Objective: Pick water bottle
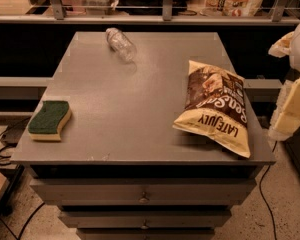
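Note:
The water bottle (120,44) is a small clear plastic bottle with ribbed sides and a pale cap. It lies on its side near the far edge of the grey table (125,119), left of centre, cap pointing to the far left. My gripper (292,101) shows only as pale, cream-coloured arm parts at the right edge of the view, beside the table's right side. It is far from the bottle and holds nothing that I can see.
A yellow and brown chip bag (217,106) lies flat at the table's right front. A green and yellow sponge (49,120) lies at the left front. A shelf rail with items runs behind the table. Drawers sit below the tabletop.

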Available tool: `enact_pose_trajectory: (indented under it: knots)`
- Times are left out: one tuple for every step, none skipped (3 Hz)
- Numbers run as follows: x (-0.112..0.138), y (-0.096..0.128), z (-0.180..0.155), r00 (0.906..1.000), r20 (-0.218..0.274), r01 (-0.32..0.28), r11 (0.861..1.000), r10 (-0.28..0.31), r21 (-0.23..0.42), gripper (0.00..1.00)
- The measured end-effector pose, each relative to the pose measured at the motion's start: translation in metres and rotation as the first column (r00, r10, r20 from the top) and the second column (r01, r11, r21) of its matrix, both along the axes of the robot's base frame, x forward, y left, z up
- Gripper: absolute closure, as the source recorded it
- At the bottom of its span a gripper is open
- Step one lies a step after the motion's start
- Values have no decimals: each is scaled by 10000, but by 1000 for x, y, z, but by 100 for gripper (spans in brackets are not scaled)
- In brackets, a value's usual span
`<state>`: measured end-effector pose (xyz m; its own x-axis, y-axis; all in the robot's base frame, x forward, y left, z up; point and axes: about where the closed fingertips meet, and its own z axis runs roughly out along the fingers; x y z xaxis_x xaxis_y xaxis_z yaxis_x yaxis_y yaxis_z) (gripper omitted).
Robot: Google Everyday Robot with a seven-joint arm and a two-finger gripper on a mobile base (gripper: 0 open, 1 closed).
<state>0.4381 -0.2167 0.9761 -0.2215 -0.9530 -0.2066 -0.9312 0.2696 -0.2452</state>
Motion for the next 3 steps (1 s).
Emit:
enact_pose_trajectory:
  knots:
    - [0,0,0,10000,0,0,10000,0,0,0]
    - [6,10,0,9997,34,-230,9989,228,397,0]
    - [48,64,4,9901,593,-1383,9597,1275,2446,0]
